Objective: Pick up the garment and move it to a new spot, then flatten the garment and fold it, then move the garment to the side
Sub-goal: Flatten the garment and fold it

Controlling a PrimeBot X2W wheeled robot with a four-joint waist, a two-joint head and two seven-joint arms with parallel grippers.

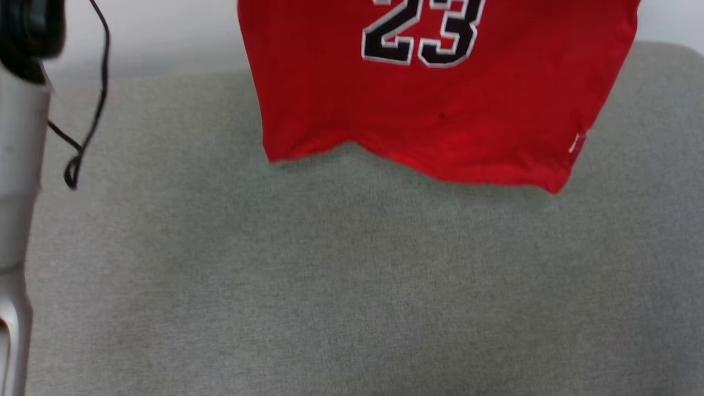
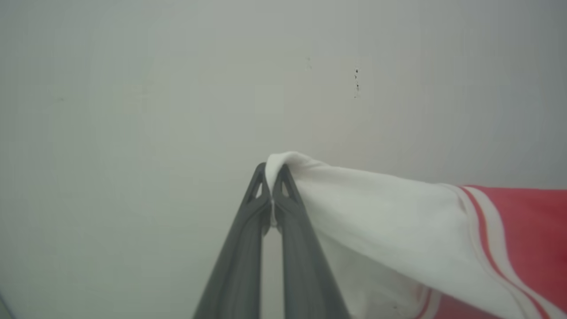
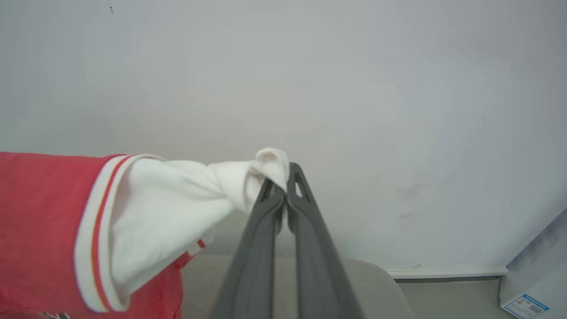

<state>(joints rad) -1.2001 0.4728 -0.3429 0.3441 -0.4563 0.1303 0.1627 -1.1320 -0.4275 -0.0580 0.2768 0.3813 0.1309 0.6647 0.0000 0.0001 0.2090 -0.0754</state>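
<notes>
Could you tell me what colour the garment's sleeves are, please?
The garment's sleeves are white; best in the left wrist view.

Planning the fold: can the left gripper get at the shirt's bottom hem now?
Probably not: the left gripper is shut on a sleeve of the garment, whose hem hangs below.

I read one number: a black, white-edged "23" on my red shirt, at 12 o'clock in the head view. The small white mark at the hem, between 2 and 3 o'clock, is too small to read. In my right wrist view, the blue-headed label at 5 o'clock is too blurred to read.
</notes>
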